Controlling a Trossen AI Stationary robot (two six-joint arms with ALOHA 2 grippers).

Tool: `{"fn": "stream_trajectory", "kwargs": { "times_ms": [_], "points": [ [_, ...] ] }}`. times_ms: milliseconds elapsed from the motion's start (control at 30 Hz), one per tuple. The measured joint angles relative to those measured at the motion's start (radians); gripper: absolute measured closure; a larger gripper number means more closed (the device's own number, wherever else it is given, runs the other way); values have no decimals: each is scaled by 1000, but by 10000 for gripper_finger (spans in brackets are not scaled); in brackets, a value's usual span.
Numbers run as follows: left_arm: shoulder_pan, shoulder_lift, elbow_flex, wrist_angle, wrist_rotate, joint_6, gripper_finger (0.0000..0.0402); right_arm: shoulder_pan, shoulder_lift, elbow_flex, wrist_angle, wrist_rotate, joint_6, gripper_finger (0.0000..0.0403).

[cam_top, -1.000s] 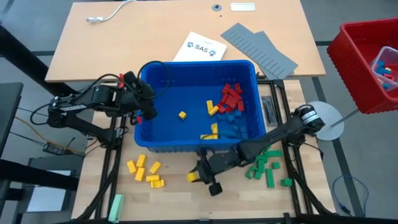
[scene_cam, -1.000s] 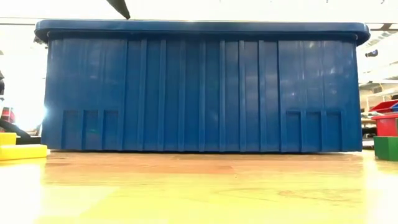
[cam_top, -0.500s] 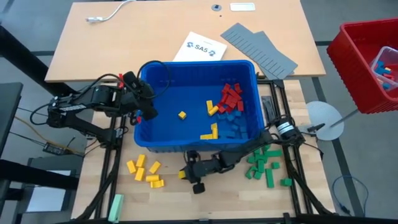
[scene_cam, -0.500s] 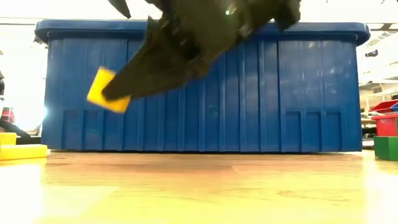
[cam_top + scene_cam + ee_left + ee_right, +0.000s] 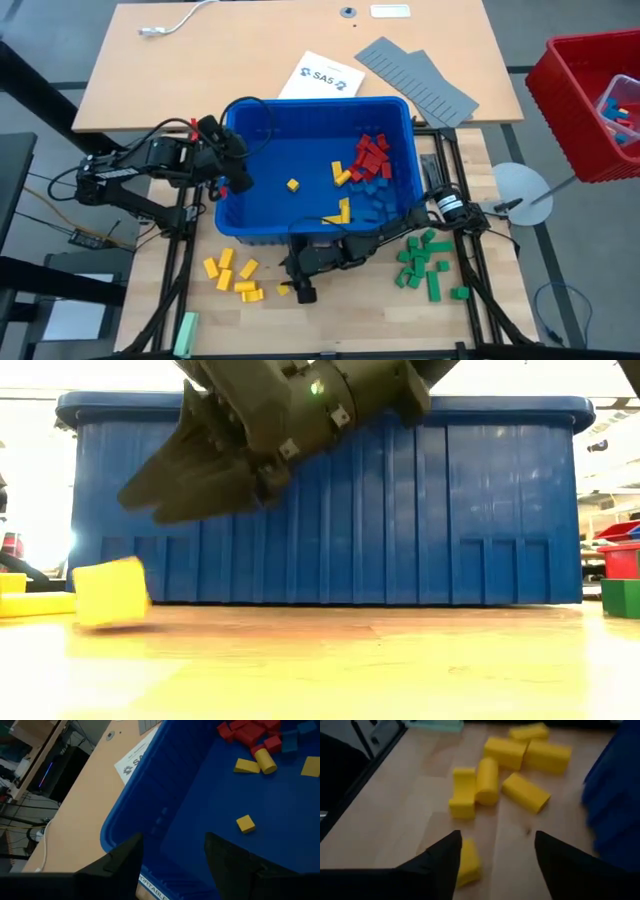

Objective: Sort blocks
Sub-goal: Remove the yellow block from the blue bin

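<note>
My right gripper [image 5: 291, 280] hangs open just above the table, in front of the blue bin [image 5: 300, 104]. A single yellow block [image 5: 112, 592] is tumbling below its fingertips, apart from them, and shows beside one finger in the right wrist view [image 5: 468, 862]. A pile of yellow blocks [image 5: 235, 275] lies to the left of it. Green blocks [image 5: 428, 262] are heaped at the front right. Red, blue and yellow blocks [image 5: 368, 162] lie inside the bin. My left gripper [image 5: 172, 851] waits open over the bin's left rim.
A red bin [image 5: 590, 100] stands off the table's right edge. Grey ridged panels [image 5: 415, 80] and a printed sheet [image 5: 320, 77] lie behind the blue bin. A pale green bar [image 5: 186, 330] lies at the front left corner. Bare wood lies between the yellow and green piles.
My right gripper has come down and toward the table's left, toward the yellow pile, carrying a yellow block. It has opened and let go. The block is dropping to the table below the fingertips.
</note>
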Motion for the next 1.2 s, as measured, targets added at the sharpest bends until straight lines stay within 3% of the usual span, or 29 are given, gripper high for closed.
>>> {"fn": "stream_trajectory", "kwargs": {
  "times_ms": [200,533,667,833,900,1200],
  "points": [
    [0,-1,0,-4,20,0,183,24,-117,-2,-82,50,-78,131],
    [0,-4,0,-8,62,5,183,40,-357,0,-160,87,-91,162],
    [0,-4,0,-8,62,-1,183,24,-461,1,-261,214,-67,175],
    [0,-4,0,1,64,-6,183,-99,-549,0,-442,387,-103,187],
    [0,-4,0,23,64,4,183,-169,-571,0,-468,374,-109,187],
    [0,-3,0,220,76,156,183,-497,-535,-2,-552,143,-147,191]
  ]
}}
